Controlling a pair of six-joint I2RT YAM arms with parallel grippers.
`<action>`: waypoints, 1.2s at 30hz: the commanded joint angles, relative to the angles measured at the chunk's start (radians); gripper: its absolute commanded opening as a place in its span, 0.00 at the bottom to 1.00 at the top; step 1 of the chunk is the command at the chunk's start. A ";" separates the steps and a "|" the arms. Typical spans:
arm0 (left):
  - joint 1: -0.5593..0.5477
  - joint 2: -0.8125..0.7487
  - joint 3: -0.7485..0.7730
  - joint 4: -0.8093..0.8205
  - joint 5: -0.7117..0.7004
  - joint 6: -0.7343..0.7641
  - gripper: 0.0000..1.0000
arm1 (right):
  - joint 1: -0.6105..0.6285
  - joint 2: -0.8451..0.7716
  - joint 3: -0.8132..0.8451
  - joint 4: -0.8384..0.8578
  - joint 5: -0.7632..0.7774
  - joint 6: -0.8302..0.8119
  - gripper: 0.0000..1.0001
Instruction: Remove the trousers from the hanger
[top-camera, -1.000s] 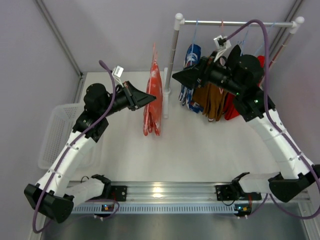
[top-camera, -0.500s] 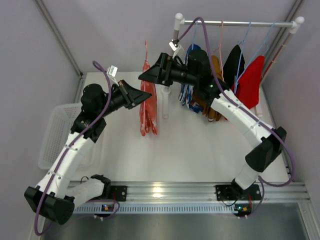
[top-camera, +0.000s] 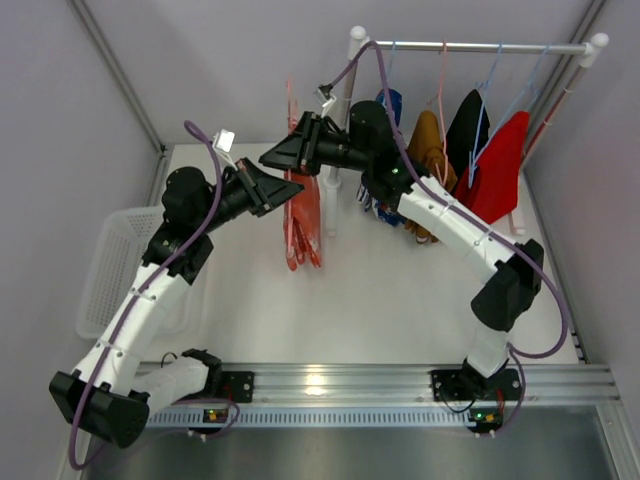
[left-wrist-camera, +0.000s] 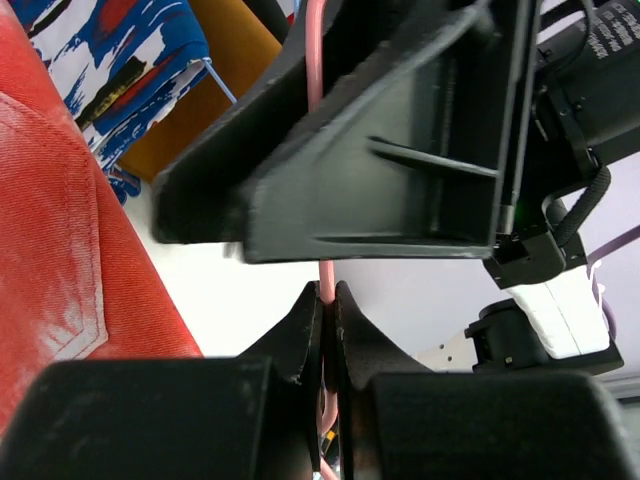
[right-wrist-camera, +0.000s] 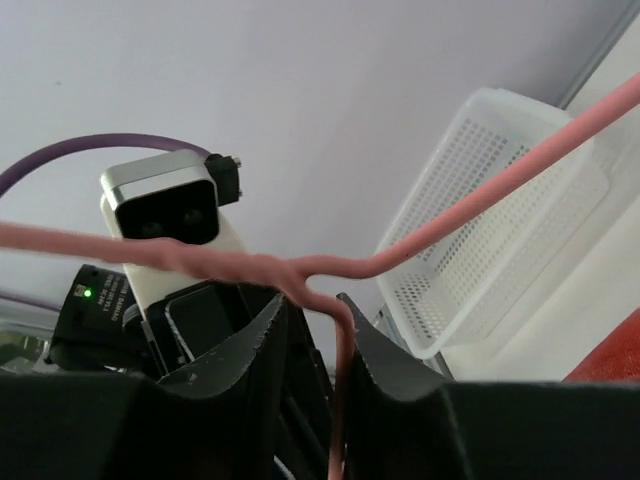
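The orange-red speckled trousers (top-camera: 303, 215) hang from the thin pink hanger (top-camera: 291, 98) above the table, left of the rack post. In the left wrist view the trousers (left-wrist-camera: 50, 230) fill the left side. My left gripper (top-camera: 300, 192) (left-wrist-camera: 328, 290) is shut on the hanger's wire (left-wrist-camera: 326, 275). My right gripper (top-camera: 264, 159) (right-wrist-camera: 312, 305) reaches in from the right, above the left one. Its jaws stand narrowly apart around the hanger (right-wrist-camera: 450, 225) just below the twist. The wire lies against one finger (right-wrist-camera: 375, 330).
A clothes rack (top-camera: 480, 46) with a white post (top-camera: 352, 70) stands at the back right. A blue-white patterned garment (top-camera: 388, 105), a brown one (top-camera: 430, 140), a black one (top-camera: 466, 120) and a red one (top-camera: 500, 150) hang there. A white basket (top-camera: 115, 265) sits at the left.
My right arm has swung left from the rack to the pink hanger, and its jaws have narrowed around the wire. The left gripper has kept its hold.
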 joint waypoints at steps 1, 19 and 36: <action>0.002 -0.014 0.068 0.213 -0.003 0.030 0.00 | 0.011 0.006 0.063 0.099 -0.018 0.065 0.23; 0.036 -0.333 -0.159 -0.147 -0.490 0.672 0.99 | -0.045 -0.042 0.212 0.119 0.010 0.092 0.00; -0.033 -0.443 -0.480 0.131 -0.248 0.872 0.99 | -0.047 -0.026 0.273 0.162 0.033 0.112 0.00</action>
